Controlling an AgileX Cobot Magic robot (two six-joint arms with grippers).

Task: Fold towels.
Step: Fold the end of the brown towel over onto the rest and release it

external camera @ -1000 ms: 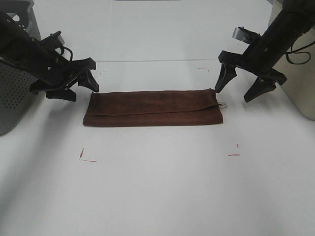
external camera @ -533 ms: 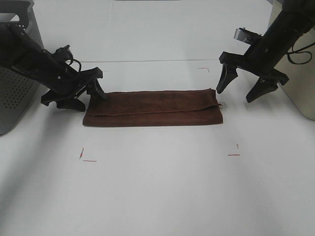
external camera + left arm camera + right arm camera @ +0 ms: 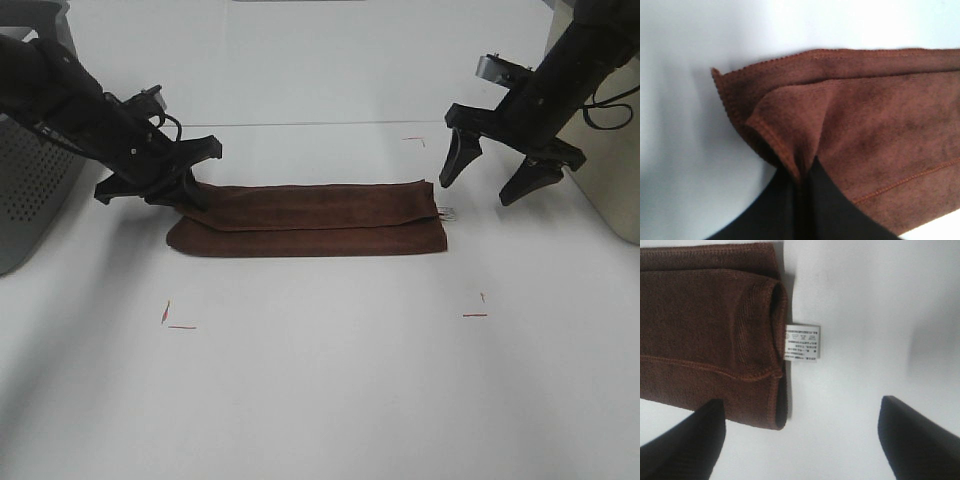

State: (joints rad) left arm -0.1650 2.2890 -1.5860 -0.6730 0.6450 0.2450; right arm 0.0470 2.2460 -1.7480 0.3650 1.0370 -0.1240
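Observation:
The dark reddish-brown towel (image 3: pixel 310 220) lies folded into a long strip across the middle of the white table. Its small white tag (image 3: pixel 447 212) sticks out at the right end. My left gripper (image 3: pixel 190 195) is at the strip's far left end. In the left wrist view the fingers (image 3: pixel 800 180) are shut on the upper layer's corner of the towel (image 3: pixel 865 125), which puckers up between them. My right gripper (image 3: pixel 477 190) is open, hovering just right of the towel's right end. In the right wrist view the gripper (image 3: pixel 800 402) has the towel (image 3: pixel 705 325) and tag (image 3: pixel 802 342) beyond its spread fingers.
A grey perforated basket (image 3: pixel 30 190) stands at the left edge and a beige box (image 3: pixel 605 150) at the right edge. Small red tape marks (image 3: pixel 180 325) (image 3: pixel 474 314) lie on the table in front of the towel.
My left gripper has moved right and down onto the towel's left end and closed on its top corner, pulling the cloth slightly. The right gripper has stayed nearly still.

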